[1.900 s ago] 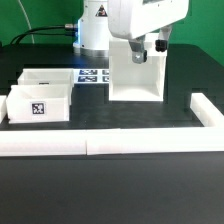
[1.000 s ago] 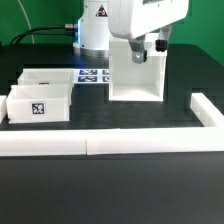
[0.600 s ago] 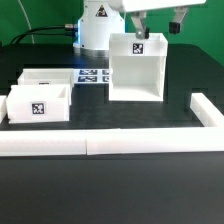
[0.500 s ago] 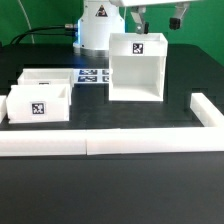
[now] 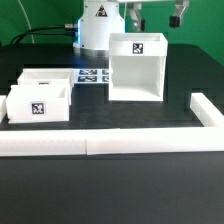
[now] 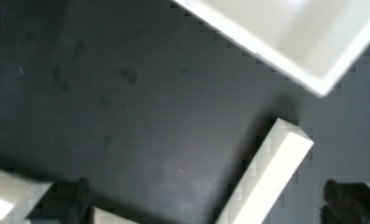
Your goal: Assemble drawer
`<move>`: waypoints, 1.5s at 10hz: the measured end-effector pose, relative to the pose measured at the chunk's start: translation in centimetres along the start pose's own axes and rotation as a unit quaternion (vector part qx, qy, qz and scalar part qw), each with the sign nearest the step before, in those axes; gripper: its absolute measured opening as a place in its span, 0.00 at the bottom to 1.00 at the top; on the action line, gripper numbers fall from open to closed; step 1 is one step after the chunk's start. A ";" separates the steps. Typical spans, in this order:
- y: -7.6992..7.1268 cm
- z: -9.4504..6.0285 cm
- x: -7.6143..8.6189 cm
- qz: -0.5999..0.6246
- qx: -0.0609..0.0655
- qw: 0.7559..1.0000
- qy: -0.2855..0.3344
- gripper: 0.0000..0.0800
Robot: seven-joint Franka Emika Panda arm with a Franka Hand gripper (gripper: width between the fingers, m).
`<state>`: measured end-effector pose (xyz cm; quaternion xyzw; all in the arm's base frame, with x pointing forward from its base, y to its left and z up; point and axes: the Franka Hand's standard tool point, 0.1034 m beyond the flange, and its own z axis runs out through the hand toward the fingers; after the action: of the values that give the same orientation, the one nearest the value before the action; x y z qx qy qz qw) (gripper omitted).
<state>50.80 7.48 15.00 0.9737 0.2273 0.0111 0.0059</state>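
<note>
My gripper (image 5: 157,14) hangs at the top of the exterior view, right of centre, jaws spread wide with nothing between them. Straight below it in the frame stands the housing (image 5: 136,72), upright on the bench (image 5: 120,185), apart from my fingers. Its open side seems to face the exterior camera, with a tag showing on the outside of the top front edge.

The drawer's other parts lie well off toward the exterior view's left. The nearer tray (image 5: 40,105) shows its tag to the camera, and the farther tray (image 5: 46,77) sits just behind it, the two close or touching. Both run with their long sides across the frame. So I judge the next reach goes down to the housing, and my jaws would close across its side wall.

The marker board (image 5: 93,75) lies flat between the trays and the housing. Low border strips (image 5: 100,146) fence the front and right of the work area. The dark bench between the parts looks bare, which leaves room to travel. The wrist view shows mostly dark bench with white edges I cannot tell apart.
</note>
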 end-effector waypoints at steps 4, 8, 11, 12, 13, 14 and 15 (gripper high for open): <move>-3.7 0.4 -6.3 0.162 0.006 0.987 -0.014 0.81; -3.8 0.7 -7.0 0.177 0.013 0.984 -0.016 0.81; -5.6 1.7 -7.5 0.253 0.013 0.967 -0.007 0.81; -6.2 2.0 -7.5 0.261 0.014 0.965 -0.011 0.81; -6.5 2.3 -7.5 0.261 0.016 0.965 -0.012 0.81; -6.8 2.7 -7.7 0.259 0.016 0.966 -0.010 0.81; -7.1 3.3 -7.9 0.258 0.017 0.966 -0.007 0.81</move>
<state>40.62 10.34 11.46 0.9994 -0.0314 0.0019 -0.0122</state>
